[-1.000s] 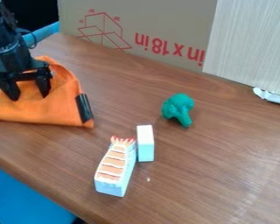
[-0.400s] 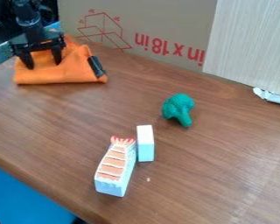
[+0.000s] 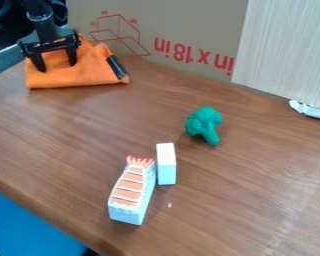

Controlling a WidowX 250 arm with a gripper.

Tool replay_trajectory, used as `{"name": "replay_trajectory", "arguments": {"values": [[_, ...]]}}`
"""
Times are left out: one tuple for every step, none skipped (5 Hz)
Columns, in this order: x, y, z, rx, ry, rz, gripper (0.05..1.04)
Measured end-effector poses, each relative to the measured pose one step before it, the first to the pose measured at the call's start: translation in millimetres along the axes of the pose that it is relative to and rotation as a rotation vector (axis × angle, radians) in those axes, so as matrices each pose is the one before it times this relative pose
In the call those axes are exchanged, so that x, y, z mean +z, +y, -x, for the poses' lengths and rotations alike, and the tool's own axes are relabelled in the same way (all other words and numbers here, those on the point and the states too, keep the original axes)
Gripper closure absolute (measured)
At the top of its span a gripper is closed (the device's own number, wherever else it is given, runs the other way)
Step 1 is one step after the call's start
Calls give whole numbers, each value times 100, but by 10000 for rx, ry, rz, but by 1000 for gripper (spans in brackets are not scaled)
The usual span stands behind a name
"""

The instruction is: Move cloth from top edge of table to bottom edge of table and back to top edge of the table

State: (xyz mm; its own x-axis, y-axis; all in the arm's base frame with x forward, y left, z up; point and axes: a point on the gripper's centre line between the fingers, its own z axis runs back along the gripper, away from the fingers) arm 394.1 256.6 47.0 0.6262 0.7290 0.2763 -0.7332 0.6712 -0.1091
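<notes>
The orange cloth (image 3: 89,75) lay bunched at the upper left of the wooden table (image 3: 243,200), near the cardboard (image 3: 189,30), with the gripper (image 3: 58,66) over it, its two fingers spread apart and touching the fabric. Well apart from the cloth, toward the middle, sat a green toy broccoli (image 3: 203,122); nearer the front edge, a white block (image 3: 166,165) stood just beside a shrimp-topped piece (image 3: 130,187).

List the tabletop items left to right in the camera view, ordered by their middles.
Orange cloth → toy shrimp piece → small white block → green toy broccoli
</notes>
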Motion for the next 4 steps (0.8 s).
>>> {"name": "replay_trajectory", "arguments": {"values": [[21, 102, 1421, -117, 259, 25, 88], [491, -632, 2170, -375, 337, 138, 85], [282, 14, 1568, -309, -17, 65, 85], [202, 153, 1235, -178, 48, 12, 85]]}}
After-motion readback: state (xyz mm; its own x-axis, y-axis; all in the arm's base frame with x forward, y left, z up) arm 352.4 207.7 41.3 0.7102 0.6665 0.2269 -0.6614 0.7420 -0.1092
